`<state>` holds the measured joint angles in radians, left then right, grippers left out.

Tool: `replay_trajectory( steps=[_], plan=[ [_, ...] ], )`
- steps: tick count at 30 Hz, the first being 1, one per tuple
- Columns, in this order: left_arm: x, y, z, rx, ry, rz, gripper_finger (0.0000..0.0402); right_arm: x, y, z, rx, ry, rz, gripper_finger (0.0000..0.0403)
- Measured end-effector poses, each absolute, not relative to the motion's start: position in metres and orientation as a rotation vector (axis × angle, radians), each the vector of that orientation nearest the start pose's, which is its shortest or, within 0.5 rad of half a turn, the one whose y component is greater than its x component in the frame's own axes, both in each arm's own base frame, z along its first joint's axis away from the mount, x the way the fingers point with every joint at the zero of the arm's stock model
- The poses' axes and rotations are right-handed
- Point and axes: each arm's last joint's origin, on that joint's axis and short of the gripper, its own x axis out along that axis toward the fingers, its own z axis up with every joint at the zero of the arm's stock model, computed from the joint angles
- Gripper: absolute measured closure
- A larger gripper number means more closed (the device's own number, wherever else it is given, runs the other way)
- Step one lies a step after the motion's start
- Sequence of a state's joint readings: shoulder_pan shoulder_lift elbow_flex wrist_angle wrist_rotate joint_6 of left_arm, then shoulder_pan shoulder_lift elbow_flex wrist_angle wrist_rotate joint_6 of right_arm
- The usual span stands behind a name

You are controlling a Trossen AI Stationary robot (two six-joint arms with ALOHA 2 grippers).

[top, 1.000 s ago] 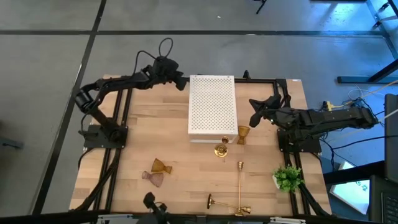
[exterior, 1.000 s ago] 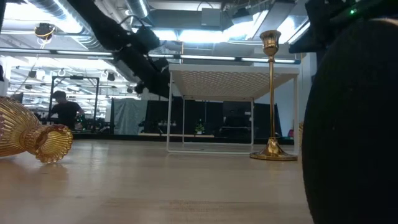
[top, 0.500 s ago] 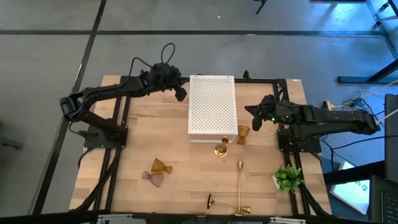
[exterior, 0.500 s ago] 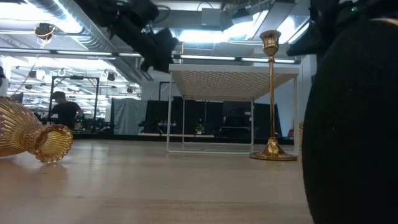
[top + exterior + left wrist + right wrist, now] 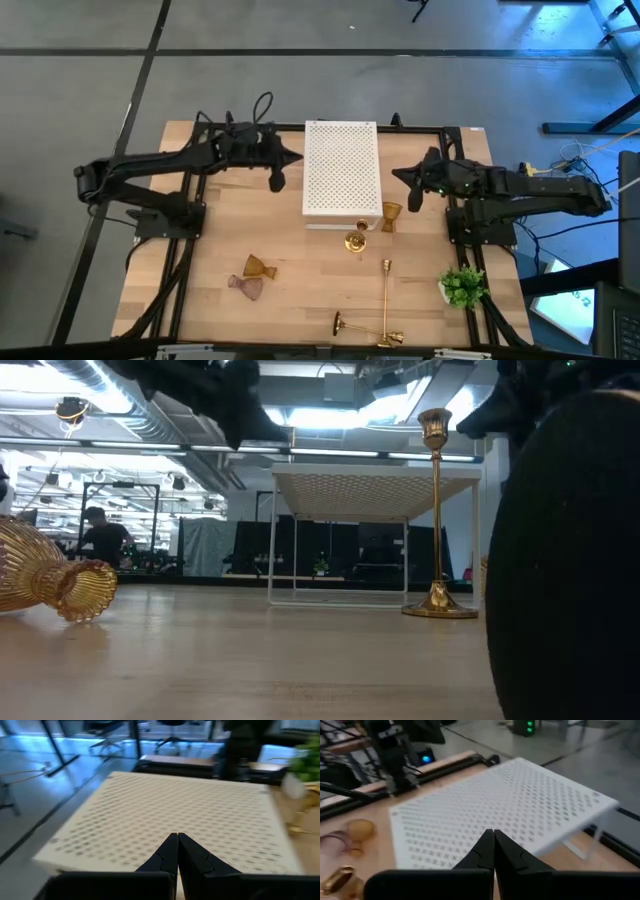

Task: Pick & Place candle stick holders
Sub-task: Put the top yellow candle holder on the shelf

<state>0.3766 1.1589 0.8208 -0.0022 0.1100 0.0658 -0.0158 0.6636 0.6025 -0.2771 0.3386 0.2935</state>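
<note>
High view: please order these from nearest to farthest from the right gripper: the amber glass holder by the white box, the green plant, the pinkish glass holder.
From the right gripper:
1. Amber glass holder, at the white box's front right corner.
2. Green plant, at the table's right front.
3. Pinkish glass holder, lying at the left front.

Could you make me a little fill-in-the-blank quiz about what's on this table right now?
1. The white perforated box sits between the two ____.
2. Both the left gripper and the right gripper have their fingers ____.
3. The amber glass holder near the table's left front is lying on its ____.
4. The small green plant stands on the table's ____ side.

Missing words: arms; shut; side; right
</note>
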Motion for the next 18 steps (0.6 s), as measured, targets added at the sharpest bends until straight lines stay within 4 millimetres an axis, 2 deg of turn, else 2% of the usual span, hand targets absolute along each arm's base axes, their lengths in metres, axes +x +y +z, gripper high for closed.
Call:
replay_trajectory(
  steps=[5,13,18],
  plan=[
    [0.235,0.071,0.288,-0.025,0.319,0.077,0.0400,0.151,-0.010,0.302,0.241,0.229,-0.310,0.0402],
    [0.233,0.035,0.288,0.000,0.268,-0.336,0.0400,0.159,-0.007,0.310,0.136,0.194,-0.180,0.0402],
    [0.242,0.010,0.290,0.059,0.200,-0.472,0.0400,0.165,-0.004,0.318,0.097,0.103,-0.043,0.0402]
  ],
)
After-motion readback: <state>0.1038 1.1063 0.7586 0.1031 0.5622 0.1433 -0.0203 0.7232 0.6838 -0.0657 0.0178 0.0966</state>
